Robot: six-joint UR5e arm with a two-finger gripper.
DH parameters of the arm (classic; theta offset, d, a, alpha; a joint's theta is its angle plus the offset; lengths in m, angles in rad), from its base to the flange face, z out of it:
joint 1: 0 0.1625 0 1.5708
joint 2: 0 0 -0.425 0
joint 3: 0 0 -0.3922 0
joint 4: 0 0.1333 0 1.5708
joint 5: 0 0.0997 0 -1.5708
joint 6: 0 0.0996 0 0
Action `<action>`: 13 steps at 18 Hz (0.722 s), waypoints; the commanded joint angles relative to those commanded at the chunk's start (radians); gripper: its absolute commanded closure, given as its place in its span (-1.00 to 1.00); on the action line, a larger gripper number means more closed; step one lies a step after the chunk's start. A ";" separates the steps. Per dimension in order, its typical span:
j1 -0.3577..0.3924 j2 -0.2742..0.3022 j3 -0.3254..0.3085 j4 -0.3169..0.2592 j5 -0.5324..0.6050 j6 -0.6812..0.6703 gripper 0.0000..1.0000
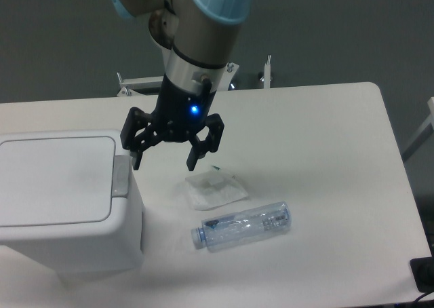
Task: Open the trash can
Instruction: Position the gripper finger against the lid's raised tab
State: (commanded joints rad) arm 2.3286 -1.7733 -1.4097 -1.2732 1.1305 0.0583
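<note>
The bin (64, 206) sits at the worktop's (325, 152) left edge, lid (54, 179) down. It looks rigid, smooth plastic; press the grey latch (121, 176) rather than grip anything. The pincer (165, 164) hangs spread and empty just right of the latch.

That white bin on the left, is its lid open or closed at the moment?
Closed. The trash can has its lid lying flat, flush in the rim, grey latch at its edge. The open gripper hovers beside it.
</note>
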 joint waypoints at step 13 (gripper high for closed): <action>-0.020 -0.023 -0.006 0.005 0.014 0.000 -1.00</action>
State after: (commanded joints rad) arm 2.3086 -1.7963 -1.4158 -1.2686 1.1443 0.0583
